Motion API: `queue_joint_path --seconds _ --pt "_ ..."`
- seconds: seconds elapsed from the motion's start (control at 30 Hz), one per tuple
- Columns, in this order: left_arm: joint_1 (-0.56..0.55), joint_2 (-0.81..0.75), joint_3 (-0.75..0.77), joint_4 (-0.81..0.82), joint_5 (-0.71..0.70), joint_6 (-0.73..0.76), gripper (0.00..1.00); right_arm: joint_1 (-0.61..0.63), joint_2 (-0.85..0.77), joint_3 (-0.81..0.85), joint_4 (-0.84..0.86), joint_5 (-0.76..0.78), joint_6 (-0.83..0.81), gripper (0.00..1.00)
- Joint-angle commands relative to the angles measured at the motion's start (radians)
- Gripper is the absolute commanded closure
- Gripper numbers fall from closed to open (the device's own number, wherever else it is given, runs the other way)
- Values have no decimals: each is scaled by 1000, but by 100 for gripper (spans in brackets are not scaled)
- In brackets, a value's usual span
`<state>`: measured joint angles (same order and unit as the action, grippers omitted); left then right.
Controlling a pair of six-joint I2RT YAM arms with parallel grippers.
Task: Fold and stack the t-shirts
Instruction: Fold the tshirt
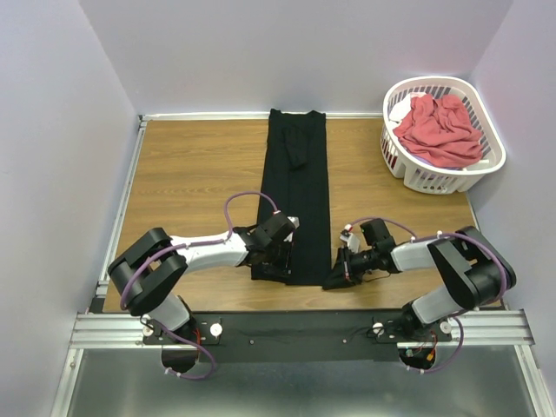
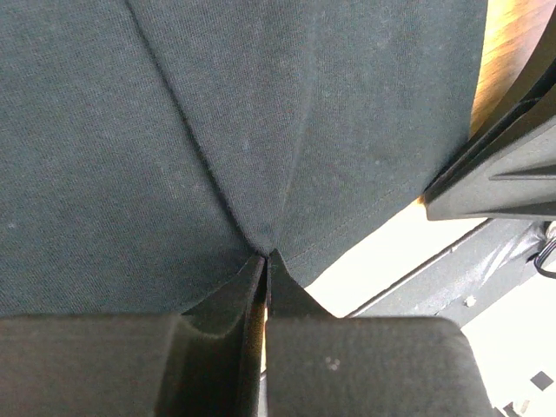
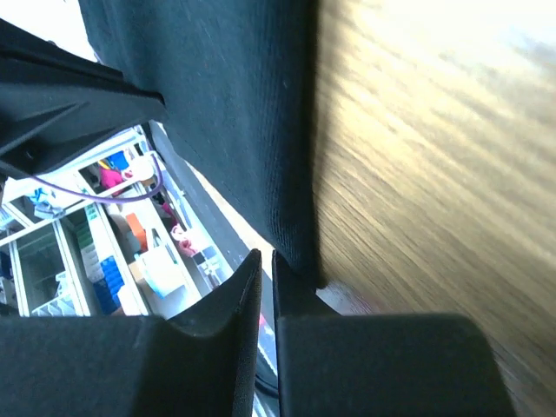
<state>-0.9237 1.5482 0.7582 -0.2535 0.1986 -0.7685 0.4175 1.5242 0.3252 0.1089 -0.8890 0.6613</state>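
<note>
from above, the black t-shirt (image 1: 300,191) lies as a long narrow strip down the middle of the bench (image 1: 191,174), from the far edge almost to the near edge. the coral-red t-shirt (image 1: 439,130) sits bundled in the white basket (image 1: 491,161) at the far right corner. the left gripper (image 1: 280,256) is at the middle of the strip's near edge, the right gripper (image 1: 339,274) at its near right corner. in the left wrist view the jaws are clamped on a pinch of black cloth, with creases fanning out from the bite. in the right wrist view the jaws are drawn almost together right at the hem's corner (whether any cloth is caught between them i cannot tell). to my eye the crosswise fold of the black shirt is being set up. the next move calls for both points held firmly, then lifted level and carried toward the far edge together, so the hem lands square.
</note>
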Motion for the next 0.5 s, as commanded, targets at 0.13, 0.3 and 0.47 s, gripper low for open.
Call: queue_joint_path --seconds 0.13,0.3,0.47 --pt "5 -20 -24 -35 -28 8 90 -2 -86 -22 -63 120 -32 83" --pt "5 -95 19 -84 -67 3 65 -2 -246 92 -346 205 -90 71" --pt "8 -190 58 -157 -143 -34 54 0 -311 228 -578 399 -134 54"
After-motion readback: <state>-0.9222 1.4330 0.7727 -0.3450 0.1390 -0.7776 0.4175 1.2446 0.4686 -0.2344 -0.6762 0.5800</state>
